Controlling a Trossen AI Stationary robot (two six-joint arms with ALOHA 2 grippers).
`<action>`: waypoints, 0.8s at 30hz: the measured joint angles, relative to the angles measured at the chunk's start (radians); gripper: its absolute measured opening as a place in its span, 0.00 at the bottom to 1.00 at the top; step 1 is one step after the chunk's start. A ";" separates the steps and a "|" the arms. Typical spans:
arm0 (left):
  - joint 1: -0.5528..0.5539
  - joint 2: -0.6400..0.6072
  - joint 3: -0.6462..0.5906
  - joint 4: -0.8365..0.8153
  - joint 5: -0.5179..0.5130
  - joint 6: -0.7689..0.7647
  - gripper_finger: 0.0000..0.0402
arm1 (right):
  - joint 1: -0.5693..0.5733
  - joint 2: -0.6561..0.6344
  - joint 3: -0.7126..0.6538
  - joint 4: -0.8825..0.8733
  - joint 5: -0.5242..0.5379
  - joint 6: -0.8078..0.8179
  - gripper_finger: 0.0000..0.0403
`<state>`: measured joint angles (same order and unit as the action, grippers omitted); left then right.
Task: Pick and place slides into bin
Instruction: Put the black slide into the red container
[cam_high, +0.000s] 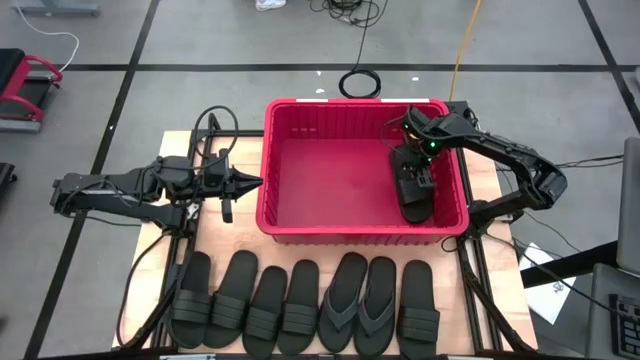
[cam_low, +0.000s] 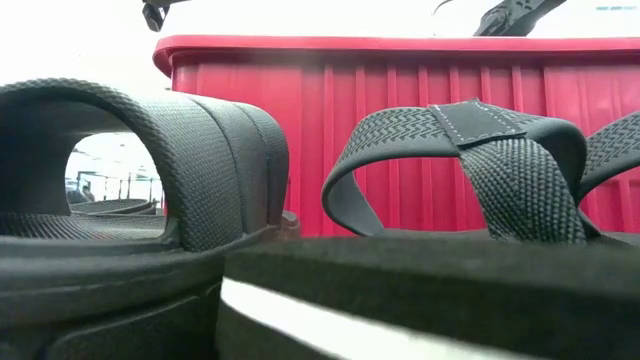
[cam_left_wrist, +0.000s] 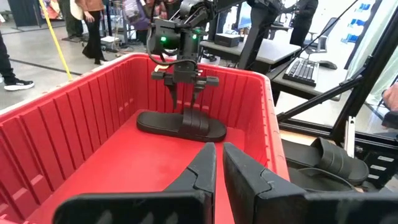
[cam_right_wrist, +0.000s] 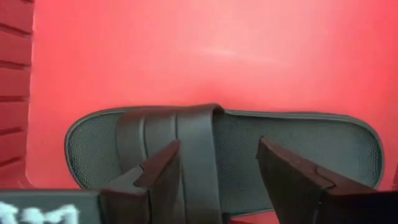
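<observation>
The red bin (cam_high: 300, 165) stands mid-table. One black ribbed-strap slide (cam_high: 416, 205) lies flat on its sole on the bin's floor by the right wall; it also shows in the left wrist view (cam_left_wrist: 155, 121) and the right wrist view (cam_right_wrist: 298, 140). My right gripper (cam_high: 414, 178) is open inside the bin, pointing down over the slide's strap (cam_right_wrist: 193, 134). My left gripper (cam_high: 250, 183) is shut and empty at the bin's left wall. Several more slides (cam_high: 265, 315) lie in a row along the table's near edge, two of them thong flip-flops (cam_high: 362, 305). My right gripper stands open over the strap (cam_left_wrist: 194, 121) of the slide in the bin, its fingers (cam_left_wrist: 172, 96) pointing down from above. I cannot tell whether they touch the strap. The slide lies flat on the bin's floor.
The bin's floor (cam_high: 330, 175) left of the slide is bare. The low view shows a ribbed strap (cam_low: 170, 140) and a thong strap (cam_low: 480, 150) close in front of the bin's near wall (cam_low: 400, 110). People stand in the room beyond (cam_left_wrist: 93, 25).
</observation>
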<state>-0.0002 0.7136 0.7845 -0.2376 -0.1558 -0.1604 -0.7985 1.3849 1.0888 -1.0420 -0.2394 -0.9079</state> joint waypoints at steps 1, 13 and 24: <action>0.000 0.000 0.000 -0.001 0.000 0.000 0.06 | -0.003 0.000 -0.003 -0.001 0.000 -0.005 0.51; 0.000 0.000 0.000 -0.024 0.000 0.000 0.06 | -0.007 0.000 -0.091 0.045 0.002 0.006 0.51; 0.000 0.000 0.000 -0.024 0.000 0.000 0.06 | -0.048 0.037 -0.145 0.053 -0.028 0.033 0.49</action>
<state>-0.0006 0.7132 0.7845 -0.2619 -0.1555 -0.1604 -0.8463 1.4223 0.9438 -0.9890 -0.2679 -0.8747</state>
